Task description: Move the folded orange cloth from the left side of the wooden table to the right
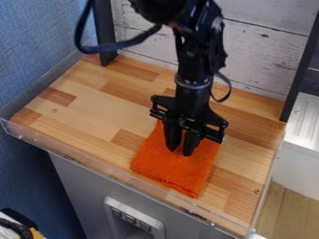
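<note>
While an orange cloth (171, 173) lies spread on the right-hand part of a wooden counter (87, 116), close to the front edge, the black gripper (179, 152) points down over its upper half. Its jaws stand slightly apart, with a narrow strip of orange showing between them; whether the tips touch the fabric, I cannot tell. The cloth is roughly four-sided, set square to the counter, with one side toward the front edge. Above the gripper, the arm comes in from the top, a thick dark cable (118, 45) looping out to the left. A clear rim (81, 158) runs along the counter's front, above a gray cabinet (78, 186) bearing a light socket panel (134, 218). Behind stand whitewashed planks (268, 51) between two black posts (104, 32), with a blue wall (37, 46) at left.
</note>
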